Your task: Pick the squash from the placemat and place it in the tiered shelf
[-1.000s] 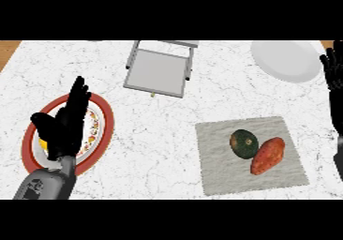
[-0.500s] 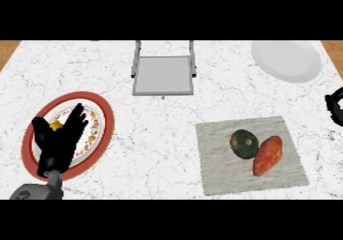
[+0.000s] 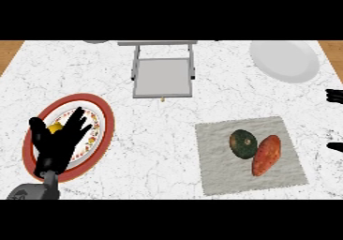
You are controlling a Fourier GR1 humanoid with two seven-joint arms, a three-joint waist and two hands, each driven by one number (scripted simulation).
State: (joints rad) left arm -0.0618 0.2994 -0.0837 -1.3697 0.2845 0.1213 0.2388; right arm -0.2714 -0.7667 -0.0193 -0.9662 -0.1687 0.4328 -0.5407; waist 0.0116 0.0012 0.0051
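Note:
The dark green squash [image 3: 243, 144] lies on the grey placemat [image 3: 223, 176] at the right, touching an orange sweet potato [image 3: 265, 155]. The grey tiered shelf [image 3: 163, 77] stands at the back middle of the counter. My left hand [image 3: 58, 143] rests open, fingers up, over a red-rimmed plate [image 3: 104, 123] at the left. Only the fingertips [image 3: 338, 96] and thumb tip of my right hand [image 3: 339, 147] show at the right edge, spread wide apart and holding nothing, to the right of the placemat.
A white plate [image 3: 285, 61] sits at the back right. The red-rimmed plate carries a small yellow item [image 3: 55, 127] partly behind my left hand. Wooden floor shows past the counter's corners.
My right hand has come down from the back right corner to the right edge beside the placemat. My left hand has sunk slightly lower over the red-rimmed plate.

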